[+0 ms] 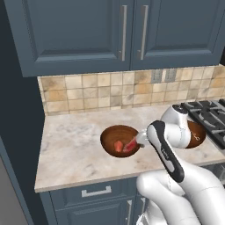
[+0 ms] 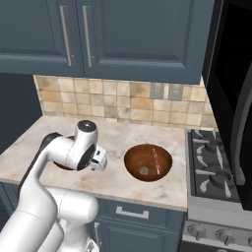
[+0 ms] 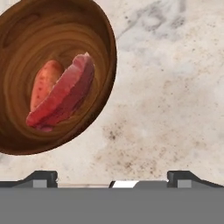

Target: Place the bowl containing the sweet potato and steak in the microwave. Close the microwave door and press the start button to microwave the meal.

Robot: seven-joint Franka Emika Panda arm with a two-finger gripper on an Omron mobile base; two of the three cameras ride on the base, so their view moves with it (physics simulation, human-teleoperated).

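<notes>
The dark wooden bowl [image 1: 115, 134] sits on the marble counter and holds the orange sweet potato [image 1: 117, 146] and the red steak [image 1: 131, 144]. In the hand view the bowl [image 3: 26, 122] fills the upper left, with the steak [image 3: 65, 94] lying across the sweet potato [image 3: 43, 83]. My gripper [image 3: 113, 178] hangs open over bare counter just beside the bowl's rim, with nothing between its fingertips [image 3: 43, 177]. From the left base view the gripper [image 1: 139, 139] is at the bowl's right edge. The black microwave [image 2: 229, 59] stands at the far right, its door [image 2: 241, 128] showing a long curved bar handle.
A second, similar wooden bowl [image 2: 147, 161] without the food sits to the right on the counter [image 2: 118, 135], next to the stove burners [image 2: 211, 165]. Blue wall cabinets [image 1: 88, 30] hang above the tiled backsplash. The counter's front edge [image 1: 83, 182] runs close below the bowl.
</notes>
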